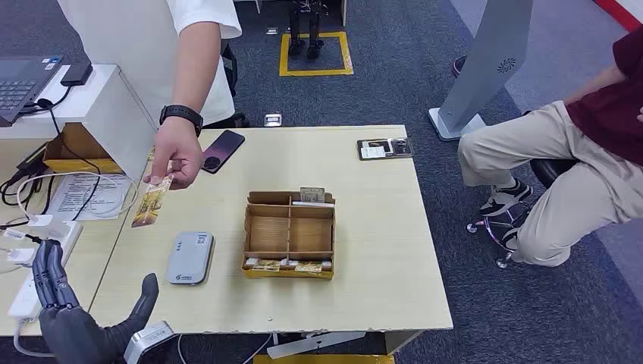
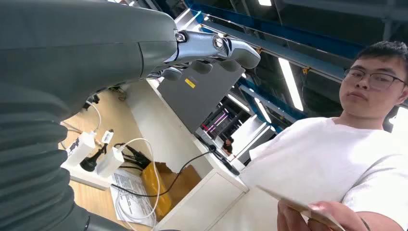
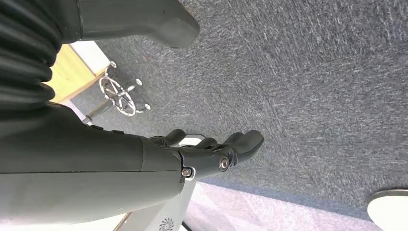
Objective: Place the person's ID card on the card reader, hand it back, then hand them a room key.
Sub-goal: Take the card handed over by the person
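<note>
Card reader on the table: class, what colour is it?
The card reader is light grey with small dark markings, clearest in the head view.

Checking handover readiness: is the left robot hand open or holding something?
Open: the left robot hand is raised, fingers apart, holding nothing.

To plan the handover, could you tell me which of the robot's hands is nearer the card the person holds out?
Left. The left hand is raised below the card; the right hand hangs over the carpet, away from the table.

- A dark phone [image 1: 222, 150] lies on the table [image 1: 379, 227].
- A laptop [image 1: 21, 82] sits on a white box.
- A person in tan pants [image 1: 546, 182] sits nearby.
</note>
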`<action>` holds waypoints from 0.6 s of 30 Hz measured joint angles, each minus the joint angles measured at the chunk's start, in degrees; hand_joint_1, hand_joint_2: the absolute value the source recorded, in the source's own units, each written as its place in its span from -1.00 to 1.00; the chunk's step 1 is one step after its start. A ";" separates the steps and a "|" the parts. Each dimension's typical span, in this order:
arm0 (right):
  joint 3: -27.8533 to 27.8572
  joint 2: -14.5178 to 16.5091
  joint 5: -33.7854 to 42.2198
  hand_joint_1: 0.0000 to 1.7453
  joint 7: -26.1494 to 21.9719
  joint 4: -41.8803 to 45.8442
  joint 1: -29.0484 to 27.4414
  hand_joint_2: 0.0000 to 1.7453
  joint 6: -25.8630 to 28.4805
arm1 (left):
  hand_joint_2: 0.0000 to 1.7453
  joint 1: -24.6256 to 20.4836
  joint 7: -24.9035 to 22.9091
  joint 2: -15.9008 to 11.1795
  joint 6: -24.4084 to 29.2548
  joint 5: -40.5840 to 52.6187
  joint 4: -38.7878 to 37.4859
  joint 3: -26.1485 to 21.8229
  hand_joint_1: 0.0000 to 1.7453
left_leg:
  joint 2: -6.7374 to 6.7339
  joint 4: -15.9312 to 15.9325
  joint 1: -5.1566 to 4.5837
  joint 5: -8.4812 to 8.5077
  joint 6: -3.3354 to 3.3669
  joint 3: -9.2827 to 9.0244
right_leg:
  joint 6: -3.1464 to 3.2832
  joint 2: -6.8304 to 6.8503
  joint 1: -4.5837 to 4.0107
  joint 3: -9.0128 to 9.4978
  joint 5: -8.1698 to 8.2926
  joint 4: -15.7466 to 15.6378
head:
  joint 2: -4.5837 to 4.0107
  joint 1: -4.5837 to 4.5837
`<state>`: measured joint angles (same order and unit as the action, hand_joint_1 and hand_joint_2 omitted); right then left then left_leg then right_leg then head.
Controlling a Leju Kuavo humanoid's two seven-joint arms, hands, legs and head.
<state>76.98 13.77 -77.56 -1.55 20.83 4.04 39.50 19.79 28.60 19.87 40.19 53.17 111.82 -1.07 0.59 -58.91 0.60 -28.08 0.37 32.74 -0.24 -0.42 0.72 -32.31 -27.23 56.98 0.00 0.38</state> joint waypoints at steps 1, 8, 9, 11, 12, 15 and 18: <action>0.06 0.04 -0.17 -1.00 -0.07 0.10 0.00 1.00 0.00 | 1.00 -0.01 -0.10 0.00 0.00 -0.09 0.00 0.00 -1.00 | 0.00 0.00 0.00 0.00 0.00 0.00 | 0.00 0.00 0.00 0.00 0.00 0.00 | 0.00 0.00; 1.01 0.24 -2.41 -1.00 -0.42 0.66 0.25 1.00 0.00 | 1.00 -0.46 -0.67 -0.04 -0.02 -0.09 -1.48 0.00 -1.00 | -0.03 0.00 0.00 0.00 0.00 -0.02 | 0.00 -0.03 0.00 -0.03 0.00 0.00 | 0.00 0.00; 1.06 0.24 -2.69 -1.00 -0.44 0.65 0.31 1.00 0.00 | 1.00 -0.74 -0.79 -0.10 -0.02 0.04 -2.07 0.00 -1.00 | -0.03 0.00 0.00 0.00 0.00 -0.02 | 0.00 -0.05 0.00 -0.04 0.00 -0.01 | 0.00 0.00; 1.08 0.23 -3.18 -1.00 -0.51 0.59 0.45 1.00 0.00 | 1.00 -1.65 -1.51 -0.32 -0.02 0.29 -3.45 0.00 -1.00 | -0.05 0.00 0.00 0.00 0.00 -0.04 | 0.00 -0.06 0.00 -0.04 0.01 -0.01 | 0.00 0.00; 1.07 0.23 -3.40 -1.00 -0.54 0.55 0.55 1.00 0.00 | 1.00 -2.26 -2.18 -0.48 -0.02 0.50 -4.23 -0.01 -1.00 | -0.06 0.00 -0.01 0.00 0.00 -0.04 | 0.01 -0.07 0.00 -0.04 0.01 -0.01 | 0.00 0.00; 1.07 0.18 -4.21 -1.00 -0.54 0.34 0.83 1.00 0.00 | 1.00 -5.03 -4.56 -1.18 -0.02 1.43 -6.85 -0.04 -1.00 | -0.07 0.00 0.00 0.02 -0.01 -0.05 | 0.01 -0.07 0.00 -0.03 0.02 0.00 | 0.01 0.00; 1.03 -0.01 -4.97 -1.00 -0.55 -0.04 1.07 1.00 0.00 | 1.00 -9.03 -5.90 -2.02 -0.02 2.97 -9.28 -0.48 -1.00 | -0.06 0.00 0.00 0.05 -0.04 -0.06 | 0.04 -0.06 0.00 0.00 0.04 0.02 | 0.01 0.01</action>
<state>78.01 13.76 -82.53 -2.10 20.79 5.11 39.50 10.76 22.70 17.84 40.17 56.14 102.54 -1.55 0.53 -58.92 0.60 -28.03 0.33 32.68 -0.19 -0.49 0.72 -32.31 -27.19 57.00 0.01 0.39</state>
